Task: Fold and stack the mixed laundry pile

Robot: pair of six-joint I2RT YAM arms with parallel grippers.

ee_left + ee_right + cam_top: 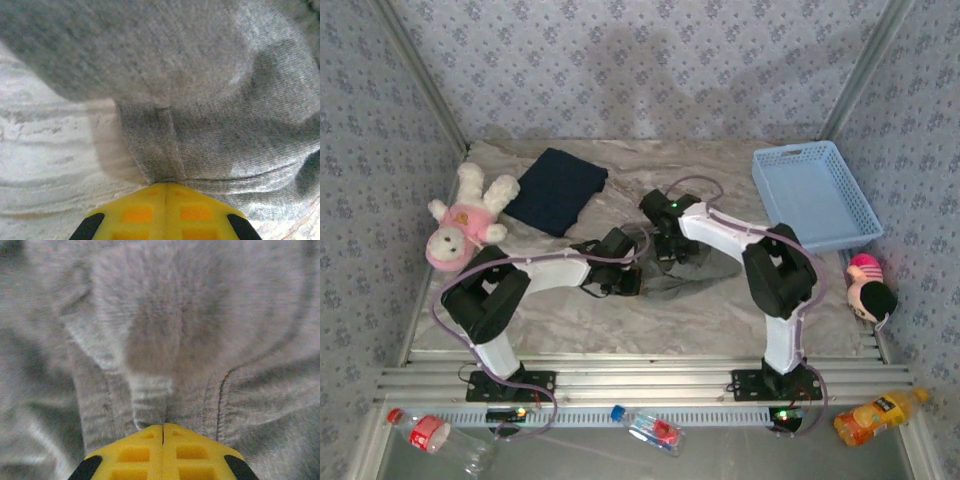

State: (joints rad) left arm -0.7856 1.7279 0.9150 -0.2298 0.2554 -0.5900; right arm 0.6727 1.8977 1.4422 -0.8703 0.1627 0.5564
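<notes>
As right arm [730, 232] overlaps grey garment [705, 275], basket [815, 195] nearby

The navy garment [557, 188] is plain dark blue. The grey garment [695, 272] is a flecked olive-grey knit. The basket [815, 195] is light blue, and the plush toy [465, 218] cream and pink. The left hand [166, 185] and right hand [163, 426] are yellow with black corners. The counter [620, 320] is pale grey-white, and the walls [650, 60] have a small blue-grey flower print.
</notes>
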